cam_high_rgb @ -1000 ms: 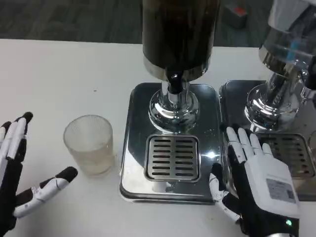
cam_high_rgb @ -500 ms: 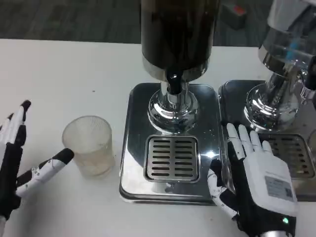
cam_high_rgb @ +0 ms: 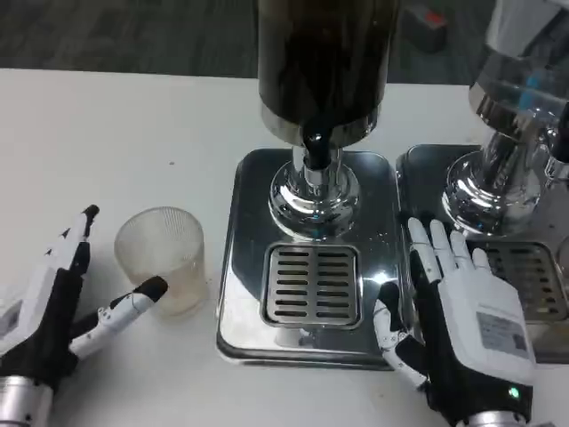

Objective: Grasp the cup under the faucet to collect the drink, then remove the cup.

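A clear ribbed cup (cam_high_rgb: 163, 259) stands upright on the white table, left of the chrome drip tray (cam_high_rgb: 240, 267) and not under the faucet (cam_high_rgb: 313, 147). The dispenser tank (cam_high_rgb: 324, 53) holds a dark drink above the faucet. My left hand (cam_high_rgb: 62, 307) is spread around the cup from the left: the thumb tip is at the cup's front wall, the other fingers are just left of it, apart from the glass. My right hand (cam_high_rgb: 462, 316) lies flat and spread at the right edge of the tray, holding nothing.
A second chrome dispenser (cam_high_rgb: 507, 160) with its own drip tray (cam_high_rgb: 533, 276) stands at the right, close behind my right hand. The slotted grate (cam_high_rgb: 311, 283) sits in the tray under the faucet. Bare white table (cam_high_rgb: 107, 142) stretches to the left and back.
My left hand has moved right and forward toward the cup; its thumb now reaches the cup's front. The cup and my right hand have stayed put.
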### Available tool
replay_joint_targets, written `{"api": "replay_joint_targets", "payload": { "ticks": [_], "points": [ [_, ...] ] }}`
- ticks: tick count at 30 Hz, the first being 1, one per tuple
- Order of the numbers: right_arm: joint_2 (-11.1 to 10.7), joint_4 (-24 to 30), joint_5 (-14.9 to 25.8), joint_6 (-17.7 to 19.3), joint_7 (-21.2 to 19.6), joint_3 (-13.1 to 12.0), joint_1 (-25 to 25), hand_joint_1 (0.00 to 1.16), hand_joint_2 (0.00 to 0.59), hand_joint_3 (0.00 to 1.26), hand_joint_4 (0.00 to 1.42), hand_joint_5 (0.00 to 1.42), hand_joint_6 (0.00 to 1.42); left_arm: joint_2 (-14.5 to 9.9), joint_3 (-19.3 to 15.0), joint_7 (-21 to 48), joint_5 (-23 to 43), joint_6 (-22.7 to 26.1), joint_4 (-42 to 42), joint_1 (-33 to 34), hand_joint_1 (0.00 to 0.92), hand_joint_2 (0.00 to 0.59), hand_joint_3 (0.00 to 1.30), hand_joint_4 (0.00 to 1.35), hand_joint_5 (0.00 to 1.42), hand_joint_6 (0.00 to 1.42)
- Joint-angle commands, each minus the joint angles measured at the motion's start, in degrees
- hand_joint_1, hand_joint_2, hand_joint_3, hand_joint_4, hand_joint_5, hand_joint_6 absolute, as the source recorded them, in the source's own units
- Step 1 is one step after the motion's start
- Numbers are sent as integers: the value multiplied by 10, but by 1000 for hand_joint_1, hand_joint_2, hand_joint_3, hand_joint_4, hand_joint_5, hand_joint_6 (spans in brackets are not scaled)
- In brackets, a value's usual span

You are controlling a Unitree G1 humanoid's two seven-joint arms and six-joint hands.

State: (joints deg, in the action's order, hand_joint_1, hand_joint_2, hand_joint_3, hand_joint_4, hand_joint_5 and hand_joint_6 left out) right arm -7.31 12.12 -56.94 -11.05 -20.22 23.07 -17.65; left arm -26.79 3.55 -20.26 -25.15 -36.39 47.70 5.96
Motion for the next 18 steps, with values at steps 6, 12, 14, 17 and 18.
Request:
{"api": "replay_joint_targets", "payload": {
  "ticks": [6, 12, 14, 17, 18],
  "points": [
    [1, 0, -2, -4, -3, 6, 1, 450, 586, 74, 0, 15, 0, 1, 27, 25, 4, -23, 37, 40, 161, 15, 0, 0, 4, 0],
    [3, 2, -2, -6, -4, 8, -2, 450, 586, 80, 0, 15, 0, -1, 30, 37, 7, -39, 53, 49, 176, 13, 0, 0, 46, 0],
    [3, 2, -3, -7, -2, 8, -2, 450, 586, 82, 0, 18, 0, 1, 28, 44, 13, -50, 60, 53, 178, 12, 0, 0, 61, 0],
    [3, 5, -1, -6, -2, 9, -5, 408, 571, 95, 0, 26, 0, 4, 27, 56, 21, -67, 67, 57, 167, 5, 0, 0, 94, 25],
    [3, 5, 1, -6, -2, 8, -6, 382, 575, 95, 0, 26, 0, 7, 29, 56, 22, -70, 68, 59, 165, 5, 0, 0, 97, 28]
  ]
}}
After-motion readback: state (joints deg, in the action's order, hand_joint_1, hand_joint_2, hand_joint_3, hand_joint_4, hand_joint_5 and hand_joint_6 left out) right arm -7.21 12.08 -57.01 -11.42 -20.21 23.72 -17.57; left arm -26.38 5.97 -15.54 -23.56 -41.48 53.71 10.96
